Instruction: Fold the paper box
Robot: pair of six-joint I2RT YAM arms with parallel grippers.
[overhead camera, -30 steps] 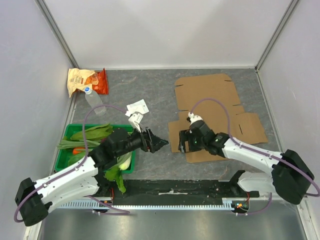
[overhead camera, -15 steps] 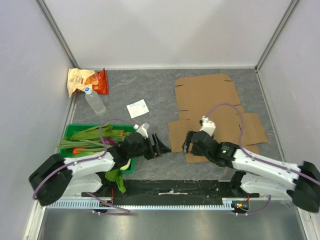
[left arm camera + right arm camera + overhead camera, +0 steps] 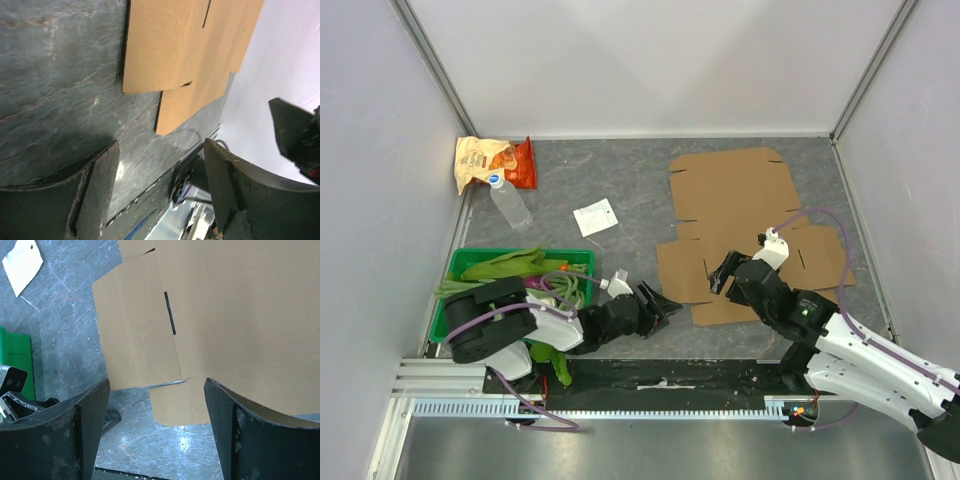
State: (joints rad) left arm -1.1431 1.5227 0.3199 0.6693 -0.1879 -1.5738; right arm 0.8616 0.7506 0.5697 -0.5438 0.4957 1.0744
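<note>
Flat paper box [image 3: 740, 200]; right pincer [image 3: 723, 272] apart above near flap; left pincer [image 3: 665, 304] apart, beside near-left corner.

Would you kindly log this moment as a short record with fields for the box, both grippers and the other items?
paper box: flat, unfolded, on the right half of the table
left gripper: open, empty, low beside the box's near-left flap
right gripper: open, empty, over the box's near flaps
other items: green crate of vegetables, water bottle, snack bag, white card
</note>
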